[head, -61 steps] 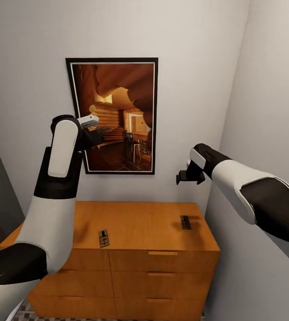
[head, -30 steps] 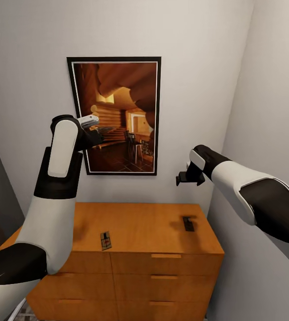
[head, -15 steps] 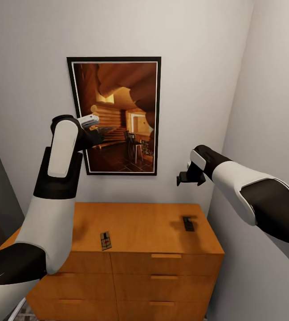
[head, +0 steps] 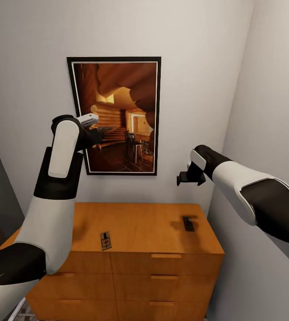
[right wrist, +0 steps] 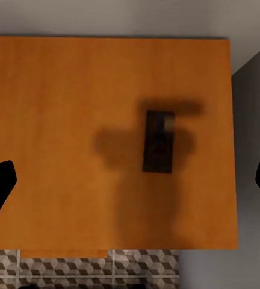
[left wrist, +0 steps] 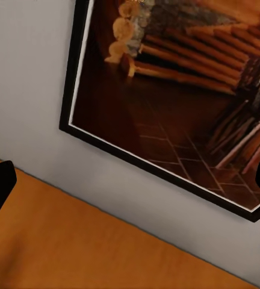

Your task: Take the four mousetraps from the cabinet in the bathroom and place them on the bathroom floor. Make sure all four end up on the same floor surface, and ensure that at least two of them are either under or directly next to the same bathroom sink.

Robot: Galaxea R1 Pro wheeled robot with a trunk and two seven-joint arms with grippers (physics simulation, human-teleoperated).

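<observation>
Nothing has visibly shifted since half a second ago. An orange-brown cabinet (head: 144, 232) stands against a white wall under a framed picture (head: 114, 115) of a log interior. Two mousetraps lie well apart on its flat top: one (head: 105, 240) near the front edge, another (head: 188, 223), in shadow, toward the right. The left gripper (head: 96, 132) is raised before the picture and the right gripper (head: 185, 177) hovers above the shadowed trap; both have jaws spread apart, holding nothing. A strip of cube-patterned bathroom floor (right wrist: 106, 268) shows beneath the cabinet's front.

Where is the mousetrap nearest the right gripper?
That mousetrap lies flat on the cabinet top near its right end, below the raised right gripper; the right wrist view shows it in shadow, directly beneath.
</observation>
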